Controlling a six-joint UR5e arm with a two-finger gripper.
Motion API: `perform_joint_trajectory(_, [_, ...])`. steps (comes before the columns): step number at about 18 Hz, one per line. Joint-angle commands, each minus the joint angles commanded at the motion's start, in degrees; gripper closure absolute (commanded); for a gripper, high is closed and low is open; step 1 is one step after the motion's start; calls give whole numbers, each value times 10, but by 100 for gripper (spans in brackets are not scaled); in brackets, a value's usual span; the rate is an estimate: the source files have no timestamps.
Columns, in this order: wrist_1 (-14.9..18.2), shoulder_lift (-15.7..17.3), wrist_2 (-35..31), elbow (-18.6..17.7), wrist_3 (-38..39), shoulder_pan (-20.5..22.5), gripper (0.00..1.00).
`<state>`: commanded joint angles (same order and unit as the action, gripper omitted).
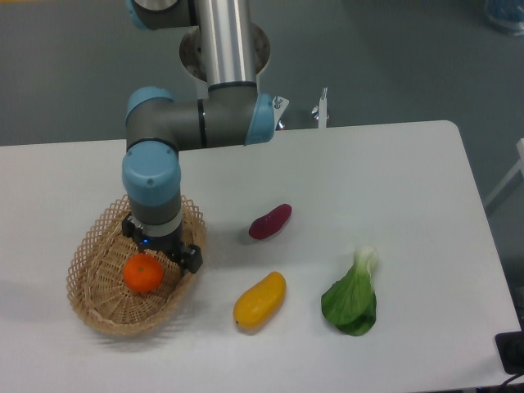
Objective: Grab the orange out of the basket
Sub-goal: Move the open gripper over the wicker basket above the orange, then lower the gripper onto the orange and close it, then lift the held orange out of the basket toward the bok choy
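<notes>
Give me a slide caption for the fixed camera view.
Gripper hovers over the basket, just above the orange.
</notes>
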<state>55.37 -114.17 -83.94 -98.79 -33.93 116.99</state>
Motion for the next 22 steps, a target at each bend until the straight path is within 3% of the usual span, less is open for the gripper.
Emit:
perform_joint_trajectory(6, [-13,-25,-1,2,15,-25,0])
perform_joint_trajectory(9, [-48,-45,-1,5,41,-29,0])
perform_joint_trajectory(13, [-57,-51,-4,7,46,-29,0])
perform_joint_trajectory(15, [-56,-49,-4,8,47,-30,42])
perform_joint_trajectory(17, [-55,-41,1,11,45,-28,70])
perform_joint_trajectory(22, [-48,-11,45,7,45,-22,70])
